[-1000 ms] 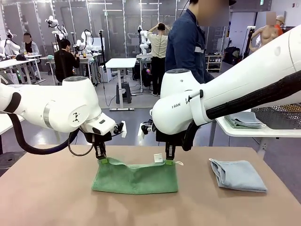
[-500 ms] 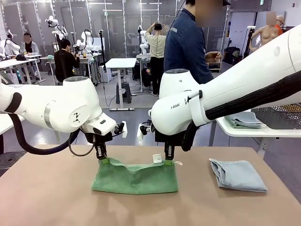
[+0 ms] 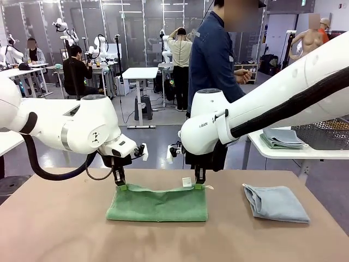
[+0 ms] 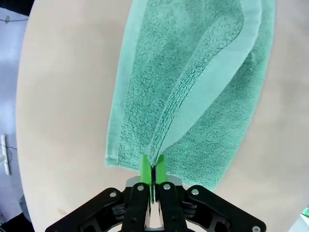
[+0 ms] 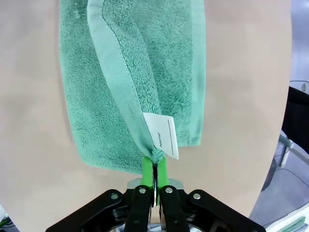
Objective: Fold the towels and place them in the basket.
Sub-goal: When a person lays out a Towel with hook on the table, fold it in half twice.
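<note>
Pinching green towel by far corners | left gripper; right gripper | towel stretched between them

floor: grey | far wall: dark glass panels | brown tabletop near | white desk behind | white side table right

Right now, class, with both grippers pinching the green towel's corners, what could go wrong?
1. The left gripper and right gripper hold only the corner tips of the green towel; one may slip out.
2. The lifted layer sags between them and may land creased or misaligned.
3. The white label lies right at the right gripper and might snag on release.
</note>
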